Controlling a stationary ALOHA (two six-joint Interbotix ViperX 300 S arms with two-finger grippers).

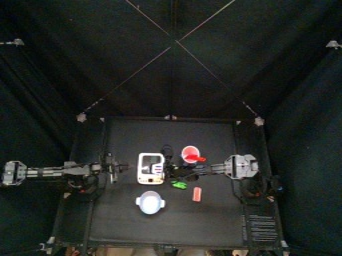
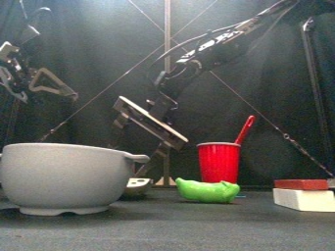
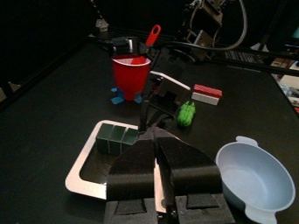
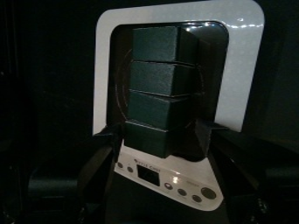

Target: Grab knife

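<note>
Presently the right pincer (image 4: 152, 153) hangs released, jaws wide, over the scale (image 4: 239, 52), while the presumed knife (image 2: 244, 129), standing in the cup (image 2: 218, 165) just beside it, looks light and stiff: pinch its red handle.

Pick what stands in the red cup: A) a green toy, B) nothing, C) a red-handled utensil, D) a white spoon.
C: in the front view a red handle sticks up out of the red cup, leaning to one side; the left wrist view shows the same.
</note>
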